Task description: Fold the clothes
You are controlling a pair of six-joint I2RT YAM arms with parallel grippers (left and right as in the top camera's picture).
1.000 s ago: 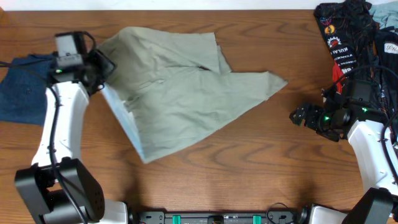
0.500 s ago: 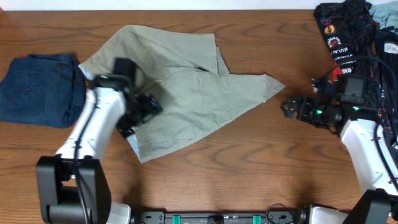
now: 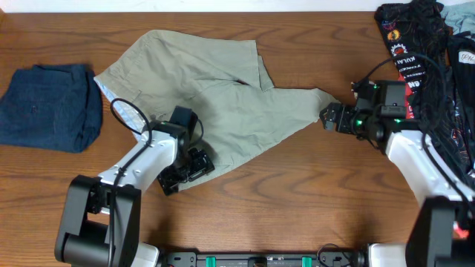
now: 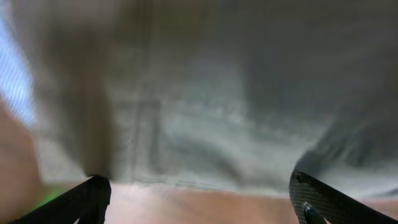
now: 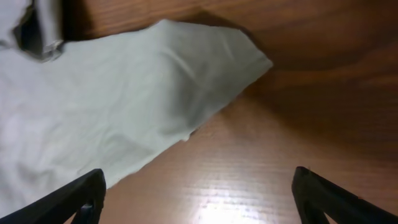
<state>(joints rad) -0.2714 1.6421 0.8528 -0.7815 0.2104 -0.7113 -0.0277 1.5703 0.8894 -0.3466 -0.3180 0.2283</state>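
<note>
Little can be read with certainty. On the black garment [image 3: 415, 18] heaped at the far right corner of the desk [image 3: 297, 200], a red and white emblem [image 3: 391, 31] and a strip of white lettering [image 3: 404, 63] are printed, and the letters "KULA" can be made out. A pale label [image 3: 466, 55] nearby is illegible.

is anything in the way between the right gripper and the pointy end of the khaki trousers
Nothing visible does. In the right wrist view only bare table lies between the open right gripper and the pointed end of the khaki trousers.
</note>
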